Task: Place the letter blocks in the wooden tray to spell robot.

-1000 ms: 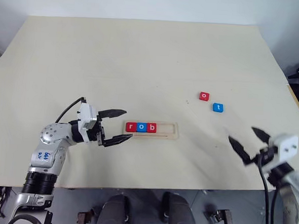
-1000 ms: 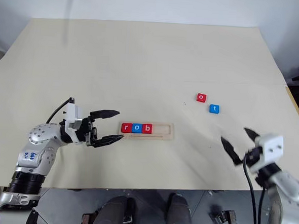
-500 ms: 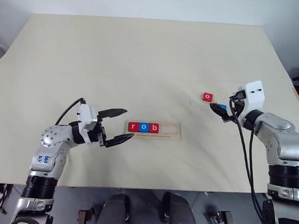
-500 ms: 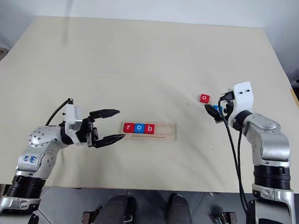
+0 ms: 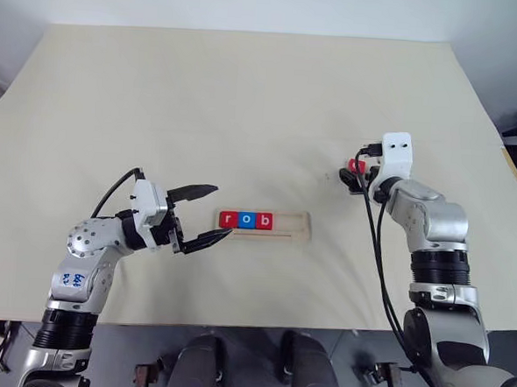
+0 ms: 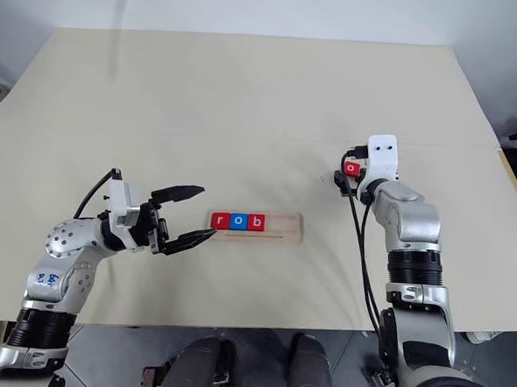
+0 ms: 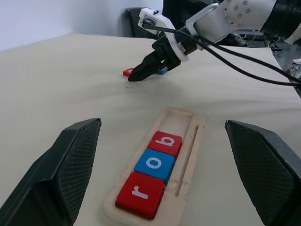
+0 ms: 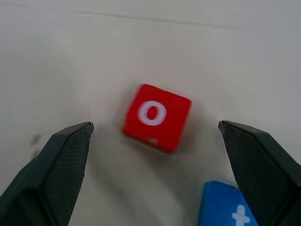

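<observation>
Beige table [image 5: 246, 105]: tray [image 5: 265, 223] holds r-o-b; right gripper [image 8: 155, 155], jaws apart, straddles red o [image 8: 157, 116] to grab it. Left gripper [image 5: 206, 215], jaws apart, waits beside tray.

r, o, b blocks [image 7: 152, 167] in tray [image 7: 195, 141]

Five letter blocks in all: three red and two blue. Three sit in a row in the one wooden tray [image 5: 293, 226]: a red r [image 5: 229, 218], a blue o [image 5: 246, 219] and a red b [image 5: 264, 220]. Two lie loose on the one table [image 5: 246, 114]: a red o [image 8: 157, 117] and a blue t [image 8: 231, 213]. Two tools: the left tool [image 5: 206, 215] and the right tool [image 7: 141, 71].
</observation>
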